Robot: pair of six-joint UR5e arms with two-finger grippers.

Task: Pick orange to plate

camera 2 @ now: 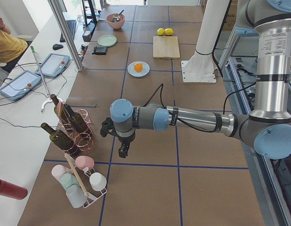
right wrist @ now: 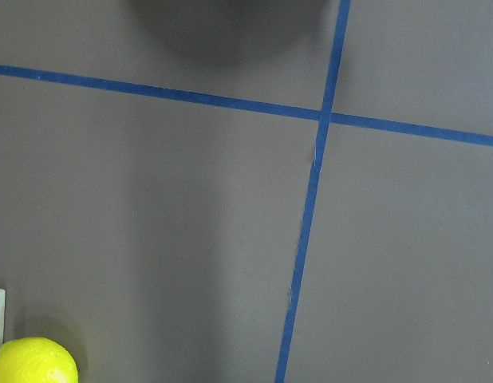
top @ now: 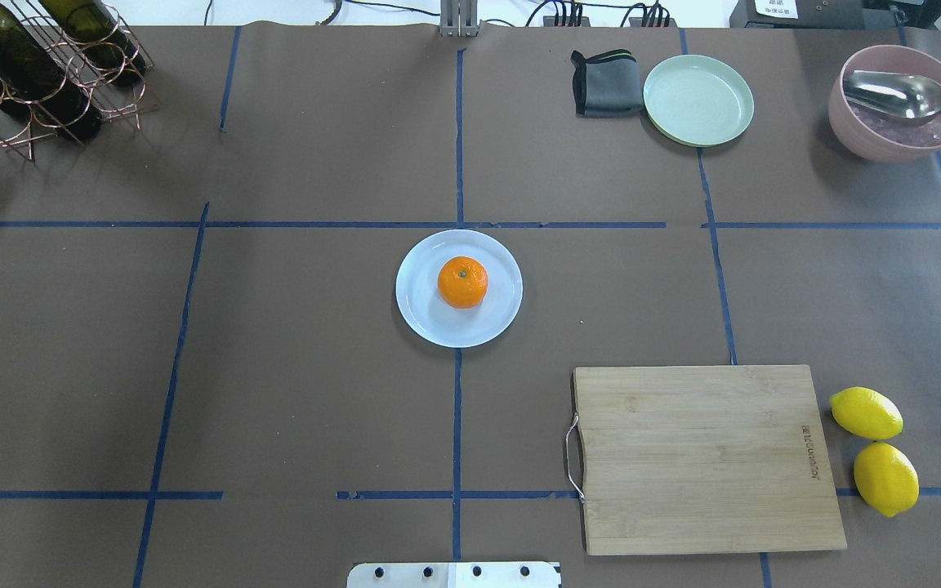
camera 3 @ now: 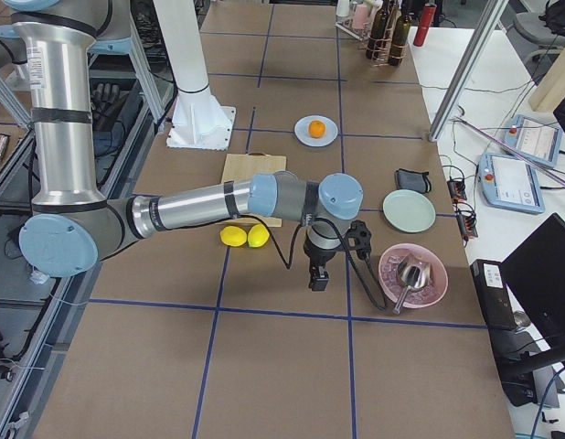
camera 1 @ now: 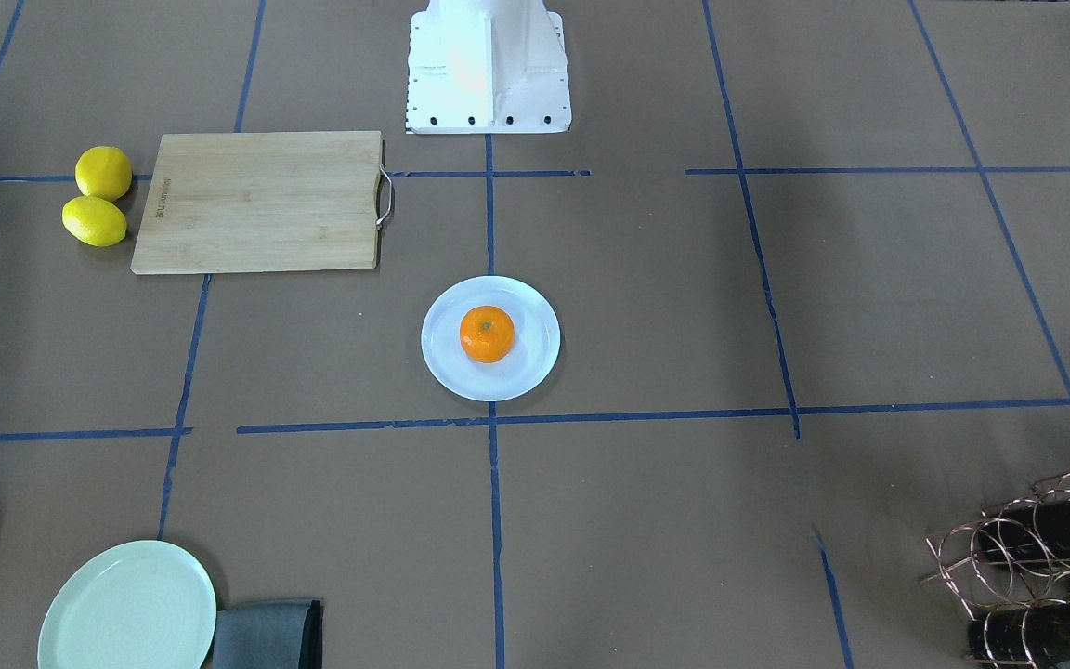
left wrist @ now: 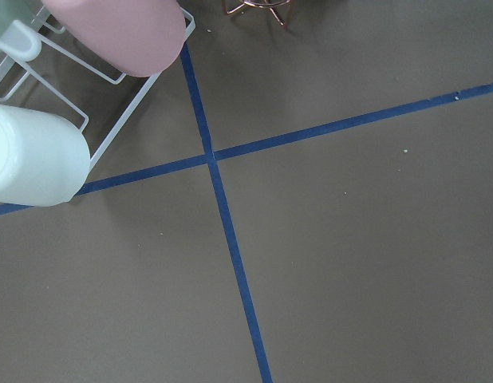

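The orange point(camera 1: 487, 333) rests stem up in the middle of the pale bluish-white plate point(camera 1: 535, 364) at the table's centre; the overhead view shows the same orange point(top: 462, 282) on the plate point(top: 420, 314). Neither arm is near it. The left gripper point(camera 2: 123, 149) hangs over the table at the robot's far left end, by the bottle rack, and shows only in the exterior left view. The right gripper point(camera 3: 316, 279) hangs at the opposite end, between the lemons and the pink bowl. I cannot tell whether either is open or shut.
A wooden cutting board point(top: 703, 457) lies right of the plate, with two lemons point(top: 875, 449) beside it. A pale green plate point(top: 697, 100), grey cloth point(top: 605, 82) and pink bowl with ladle point(top: 895, 102) sit far right. A bottle rack point(top: 37, 65) stands far left, a cup rack point(camera 2: 82, 181) beyond it.
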